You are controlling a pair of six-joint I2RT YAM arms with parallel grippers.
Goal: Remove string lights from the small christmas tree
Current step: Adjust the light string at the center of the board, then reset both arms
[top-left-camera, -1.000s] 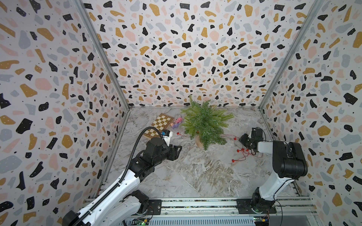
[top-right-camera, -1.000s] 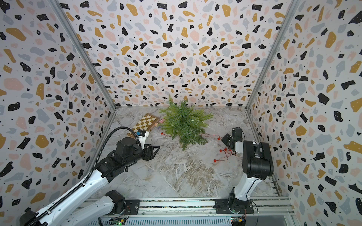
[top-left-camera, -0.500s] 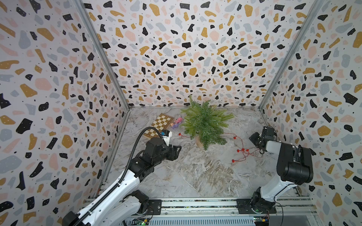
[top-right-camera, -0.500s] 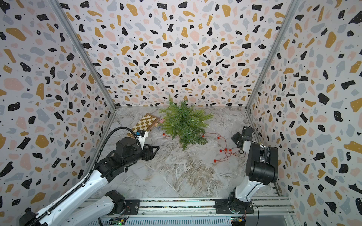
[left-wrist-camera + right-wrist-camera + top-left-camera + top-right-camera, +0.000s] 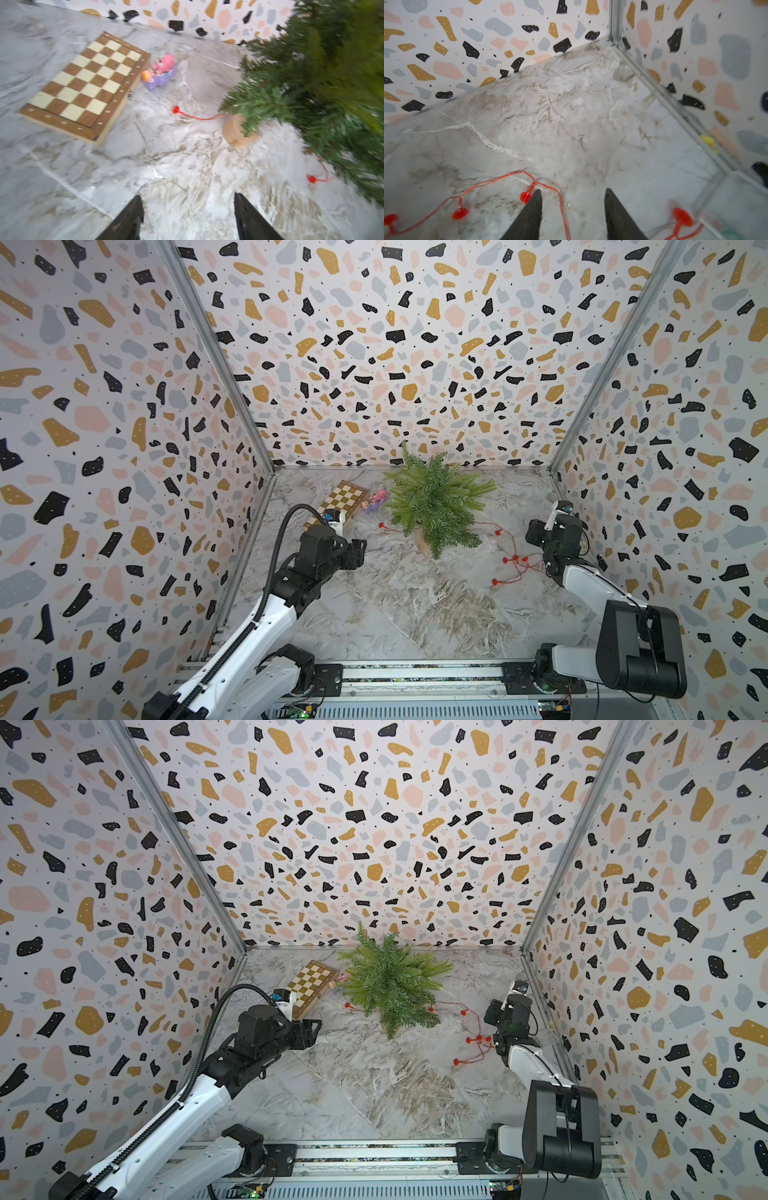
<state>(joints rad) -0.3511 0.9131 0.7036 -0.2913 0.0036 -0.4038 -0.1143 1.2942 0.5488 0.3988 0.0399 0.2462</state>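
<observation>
We pulled our right tool (image 5: 572, 191) back and opened it to drop the string lights (image 5: 508, 176) under it; our left tool (image 5: 187, 196) hangs open.

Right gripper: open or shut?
Open. The right gripper jaws stand apart, table and a red wire below seen between them; string lights lie loose beside it.
</observation>
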